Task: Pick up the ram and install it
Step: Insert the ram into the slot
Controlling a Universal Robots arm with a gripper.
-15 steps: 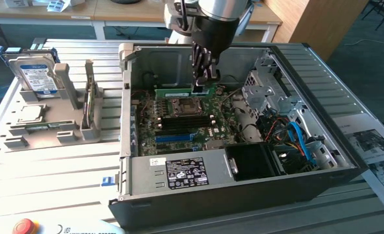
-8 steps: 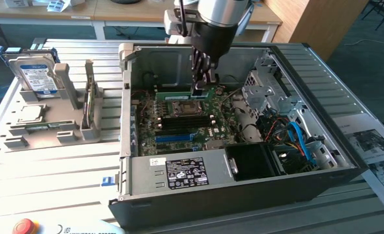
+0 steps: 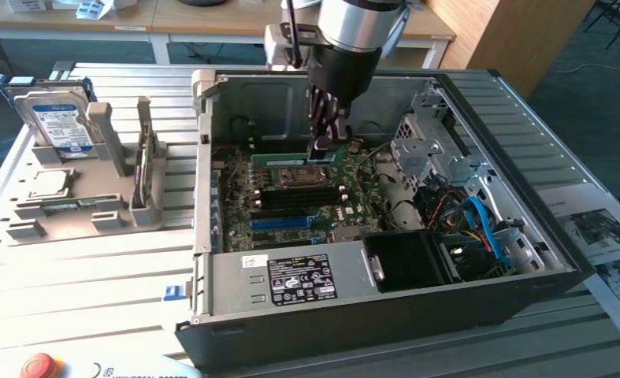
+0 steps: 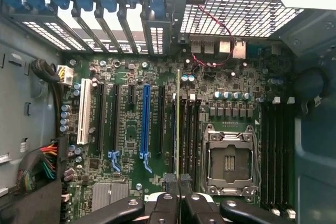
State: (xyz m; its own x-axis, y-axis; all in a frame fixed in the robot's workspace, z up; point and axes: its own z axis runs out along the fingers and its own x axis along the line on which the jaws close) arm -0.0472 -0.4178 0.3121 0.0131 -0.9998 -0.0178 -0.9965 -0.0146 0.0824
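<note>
- Your pincer (image 3: 324, 151) (image 4: 178, 182) is pressed together on the ram (image 3: 284, 160) (image 4: 178, 124), pinching its flat faces near one end.
- In the exterior view the ram is a long, narrow green strip. From the wrist you see it edge-on, as a thin pale line. You can't make out its chips or label.
- It stands on edge. Its long axis runs straight out from the pincer toward the case's vented rear wall, parallel to the black memory slots (image 4: 192, 129) just beside it and to the blue slot (image 4: 145, 121) further off.
- Whether its lower edge touches a slot, you can't tell.
- The CPU socket (image 4: 229, 163) (image 3: 294, 175) lies beside the pincer, beyond those black slots.
- The open computer case (image 3: 394, 315) around the pincer holds the motherboard (image 4: 131, 166), a power supply (image 3: 288, 279) and loose cables.
- Well away from the pincer, outside the case, a grey holder (image 3: 68, 213) carries an upright hard drive (image 3: 57, 118).
</note>
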